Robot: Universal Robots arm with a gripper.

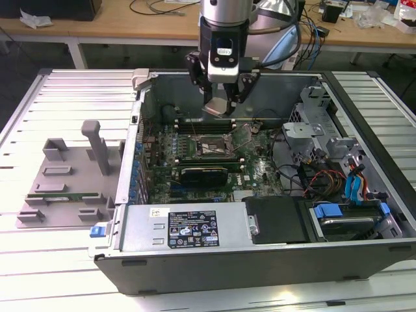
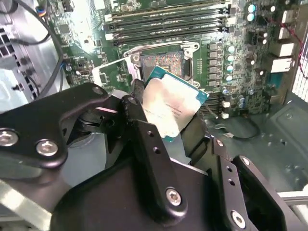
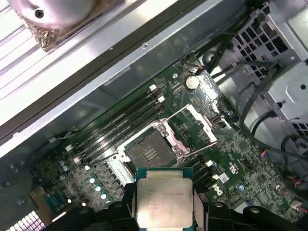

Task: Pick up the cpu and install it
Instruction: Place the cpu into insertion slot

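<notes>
**What my table carries**

Under me is a slatted metal table. An open computer case sits on it. A grey fixture lies just beside the case, toward the exterior view's left.

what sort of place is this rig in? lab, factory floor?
Probably a robotics lab or workshop: open PC case on a slatted metal table, cluttered wooden workbench with cables behind, gripper holding the cpu above the motherboard socket.
</notes>
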